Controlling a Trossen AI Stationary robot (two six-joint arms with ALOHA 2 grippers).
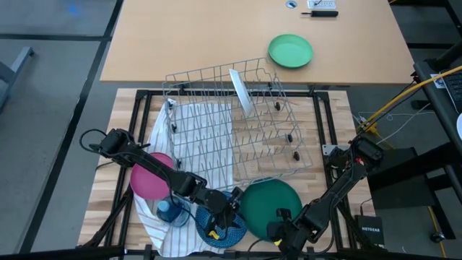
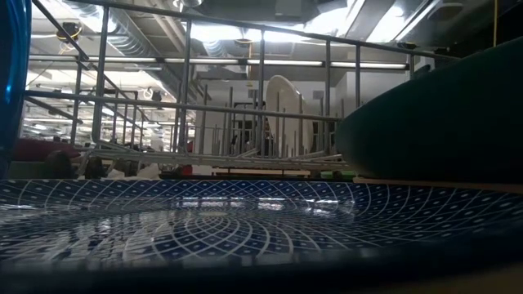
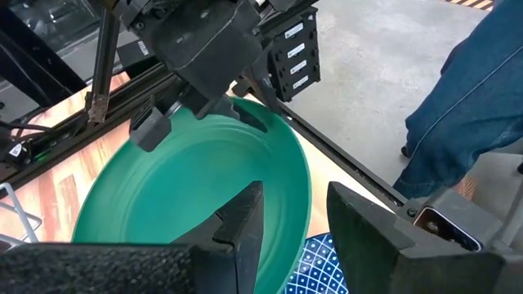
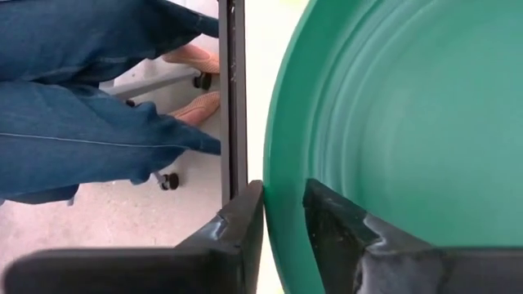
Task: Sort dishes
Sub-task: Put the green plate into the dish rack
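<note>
Gripping: my right gripper [image 4: 282, 214] straddles the rim of the dark green plate [image 1: 271, 202], one finger inside the lip and one outside, closing on the edge but, as far as I can judge, not yet clamped tight.
Why the rim: the plate is too wide to take any other way, so the lip is my only purchase for lifting it.
Plate position: it sits at the near edge of the table, just in front of the wire dish rack [image 1: 234, 123] and beside the speckled blue plate [image 1: 220, 217].
Left gripper [image 3: 294, 220]: it hovers over the blue plate with fingers parted and nothing between them, looking across at the green plate, probably ready to steady it.
Other dishes: a magenta plate [image 1: 148, 180] lies on the striped cloth [image 1: 195, 123] under my left arm; one white plate [image 1: 242, 92] already stands upright in the rack's slots.
Not mine to sort: a bright green plate [image 1: 290, 51] rests on the far table, well apart.
Bystander: a person's jeans [image 4: 90, 114] show just beyond the table frame.
Risk: a thin edge hold may let the plate tip when lifted.
</note>
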